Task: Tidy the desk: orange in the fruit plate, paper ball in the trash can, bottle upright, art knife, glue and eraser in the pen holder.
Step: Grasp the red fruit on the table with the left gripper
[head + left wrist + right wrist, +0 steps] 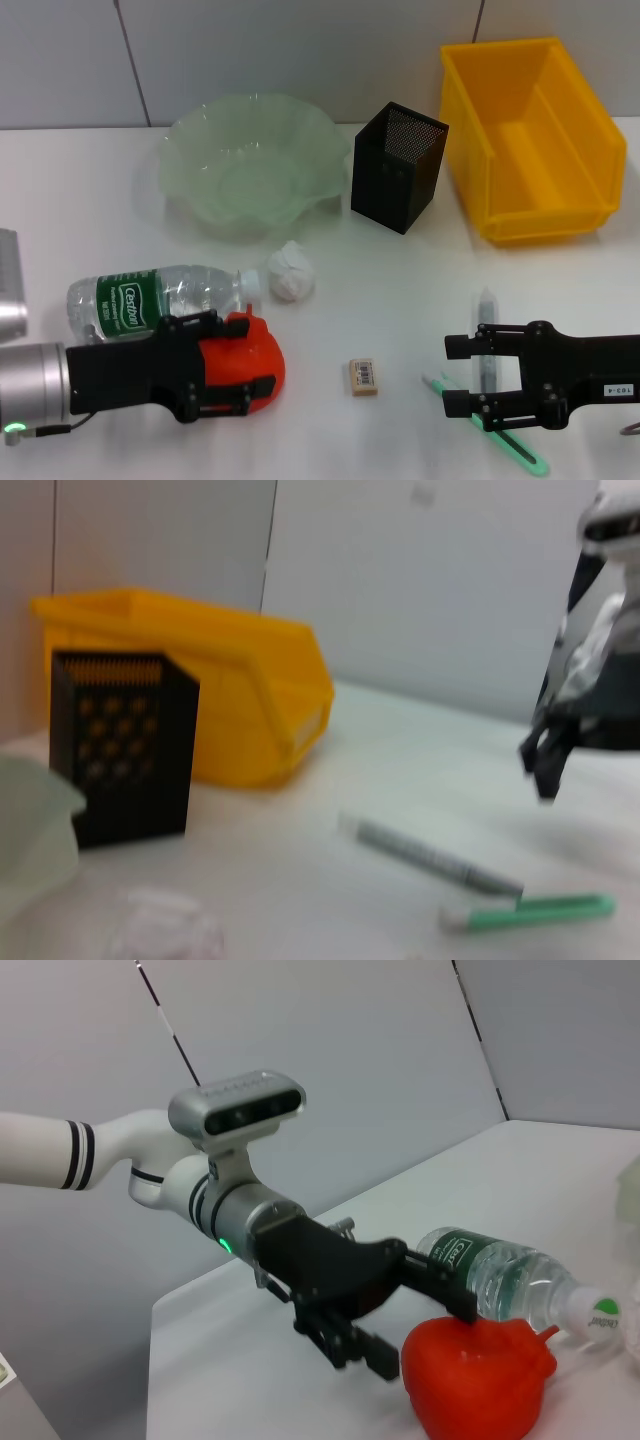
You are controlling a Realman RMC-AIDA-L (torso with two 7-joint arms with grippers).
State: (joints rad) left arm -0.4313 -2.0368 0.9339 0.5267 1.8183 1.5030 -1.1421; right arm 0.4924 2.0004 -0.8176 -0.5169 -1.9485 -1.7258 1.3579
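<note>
Nearest the robot, the left gripper (262, 362), black with a silver wrist, reaches in level from the left edge. Its fingers (250, 390) are spread on either side of a bright red-orange, lumpy fruit-shaped object (258, 355) that sits on the white tabletop (380, 300); whether the fingers touch it cannot be told. The right wrist view shows the same: black fingers splayed around the red-orange object (480, 1375), arm horizontal.

The right gripper (455, 375), black, comes in level from the right edge, jaws apart, fingers pointing toward the middle of the desk. It hangs over two long things: a grey cylindrical stick with a clear tip (486, 340), long axis running near to far, and a slim green-handled knife (500, 435) lying on a diagonal, one end toward the near right corner. They meet under the gripper.

Between the two grippers lies a small tan rectangular eraser with a barcode label (364, 376), flat, apart from both.

Just behind the red-orange object, a clear plastic water bottle with a green label (150, 298) lies on its side, long axis left to right, white cap pointing right. Just beside the cap sits a crumpled white paper ball (290, 272).

Farther back, left to right: a pale green translucent wavy-rimmed glass plate (180, 150); a black mesh square pen holder (398, 165), upright; a yellow plastic bin (480, 120). Nothing shows inside any of them.
</note>
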